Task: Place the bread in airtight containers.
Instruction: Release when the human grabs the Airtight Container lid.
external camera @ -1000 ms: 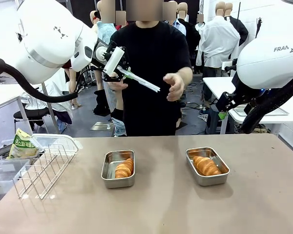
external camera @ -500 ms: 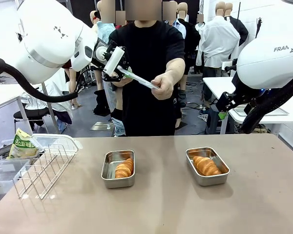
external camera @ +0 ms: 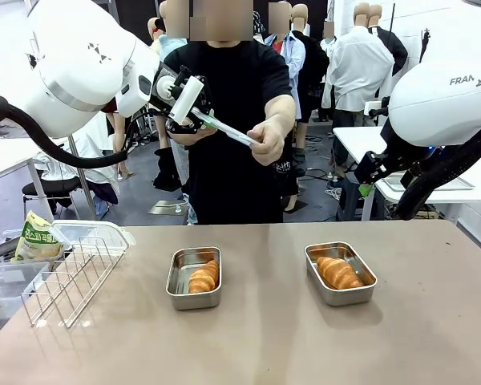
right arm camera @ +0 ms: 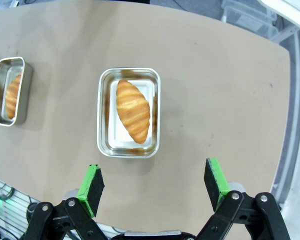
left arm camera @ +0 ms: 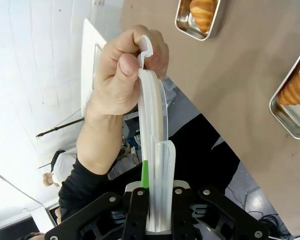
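Note:
Two steel airtight containers stand open on the brown table, the left one (external camera: 194,278) and the right one (external camera: 340,273). Each holds one golden croissant of bread (external camera: 204,277) (external camera: 337,273). High above the far edge, my left gripper (external camera: 189,111) is shut on translucent whitish lids (external camera: 224,128), seen edge-on (left arm camera: 157,115) in the left wrist view. The person's hand (external camera: 268,141) grips the far end of a lid (left arm camera: 120,75). My right gripper (right arm camera: 154,181) hovers open above the right container (right arm camera: 129,112) and its croissant (right arm camera: 133,111), well clear of both.
A wire rack (external camera: 68,277) leans at the table's left edge beside clear plastic bins (external camera: 96,233) and a snack bag (external camera: 36,239). The person stands at the far side, centre. Bare tabletop lies in front of and between the containers.
The person's hand reached over and closed on the far end of the lid in my left gripper. Both arms and the containers have stayed put.

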`<action>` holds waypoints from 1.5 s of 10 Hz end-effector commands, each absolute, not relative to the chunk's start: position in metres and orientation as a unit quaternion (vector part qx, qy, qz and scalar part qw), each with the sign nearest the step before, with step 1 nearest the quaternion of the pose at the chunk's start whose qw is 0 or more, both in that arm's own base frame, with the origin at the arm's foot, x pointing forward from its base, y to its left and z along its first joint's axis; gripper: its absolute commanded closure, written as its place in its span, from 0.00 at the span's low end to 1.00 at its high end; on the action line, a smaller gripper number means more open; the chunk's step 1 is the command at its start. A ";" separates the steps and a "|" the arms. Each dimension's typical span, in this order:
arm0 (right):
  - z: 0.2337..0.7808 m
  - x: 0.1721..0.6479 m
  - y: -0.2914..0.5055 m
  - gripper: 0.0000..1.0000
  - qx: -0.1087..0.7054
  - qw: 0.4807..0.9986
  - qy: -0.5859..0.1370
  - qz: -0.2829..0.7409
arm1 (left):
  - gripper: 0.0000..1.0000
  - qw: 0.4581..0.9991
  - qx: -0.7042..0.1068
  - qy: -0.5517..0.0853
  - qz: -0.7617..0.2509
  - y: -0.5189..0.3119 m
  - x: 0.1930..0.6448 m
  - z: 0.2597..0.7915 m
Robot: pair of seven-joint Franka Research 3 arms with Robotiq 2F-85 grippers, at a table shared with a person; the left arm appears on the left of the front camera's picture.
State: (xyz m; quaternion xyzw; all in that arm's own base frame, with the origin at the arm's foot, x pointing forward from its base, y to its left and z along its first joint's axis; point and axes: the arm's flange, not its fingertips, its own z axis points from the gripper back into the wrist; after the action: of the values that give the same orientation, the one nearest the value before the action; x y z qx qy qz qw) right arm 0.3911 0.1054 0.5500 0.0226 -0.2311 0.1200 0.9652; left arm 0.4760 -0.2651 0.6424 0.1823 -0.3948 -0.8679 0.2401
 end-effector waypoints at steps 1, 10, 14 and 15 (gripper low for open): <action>0.549 0.391 0.105 0.00 0.023 0.965 -0.231 0.120 | 1.00 0.238 0.184 -0.400 -0.866 -0.266 0.476 0.645; 0.549 0.391 0.105 0.00 0.023 0.965 -0.231 0.120 | 0.80 0.231 0.177 -0.393 -0.872 -0.266 0.480 0.645; 0.549 0.391 0.105 0.00 0.023 0.965 -0.231 0.120 | 0.00 0.219 0.180 -0.394 -0.874 -0.265 0.483 0.651; 0.549 0.391 0.105 0.00 0.023 0.965 -0.231 0.120 | 0.00 0.218 0.180 -0.392 -0.876 -0.266 0.484 0.651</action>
State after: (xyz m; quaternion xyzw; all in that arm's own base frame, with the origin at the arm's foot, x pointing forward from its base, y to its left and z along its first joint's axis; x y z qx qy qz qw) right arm 0.3911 0.1054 0.5500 0.0226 -0.2311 0.1200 0.9652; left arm 0.4770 -0.2684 0.6488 0.1820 -0.3956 -0.8695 0.2332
